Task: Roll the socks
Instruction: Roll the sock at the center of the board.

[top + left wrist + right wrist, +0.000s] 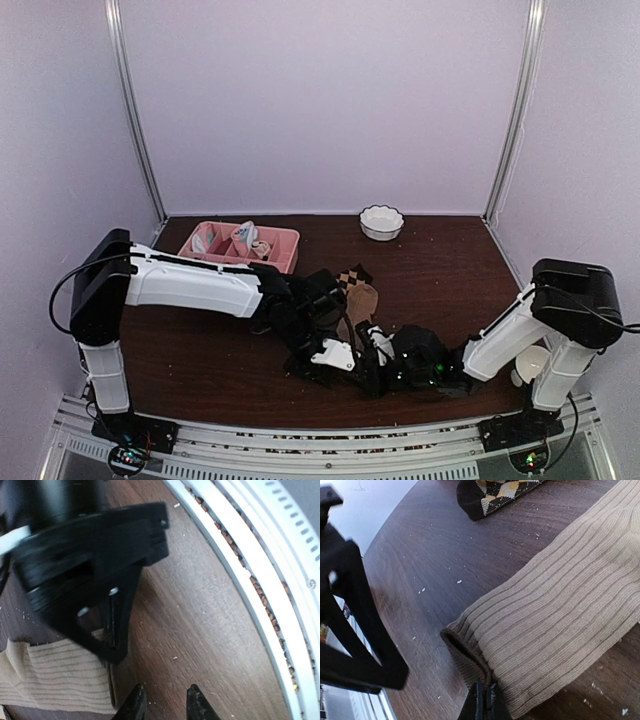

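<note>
1. Two socks lie on the dark wooden bench [420, 555] near its middle, just ahead of both grippers. The tan sock [560, 615] is stretched out flat, and the argyle sock [500, 492] lies just past it, farther from the arms.
2. In the right wrist view, the tan sock runs diagonally from the upper right down to its ribbed cuff at the lower centre. The toe of the argyle sock shows at the top edge, apart from the tan one in this view.
3. The right gripper [484, 701] sits directly at the cuff end of the tan sock. Its jaws are pressed together with no gap, and they pinch the near corner of the cuff. The cuff edge beside them curls up a little off the bench.
4. The left gripper [166, 697] hangs low over bare wood beside that same cuff end, with the sock off to its left in its own view. Its jaws stand partly apart and nothing is between them, only bench surface.
5. In the left wrist view, the right gripper shows as a blurred black shape whose tip comes down on the edge of the tan sock.
6. The overhead view shows both arms reaching inward, with their grippers close together near the front centre.
7. A pink divided tray [285, 250] and a white bowl [381, 222] stand at the back, well apart from the socks.
</note>
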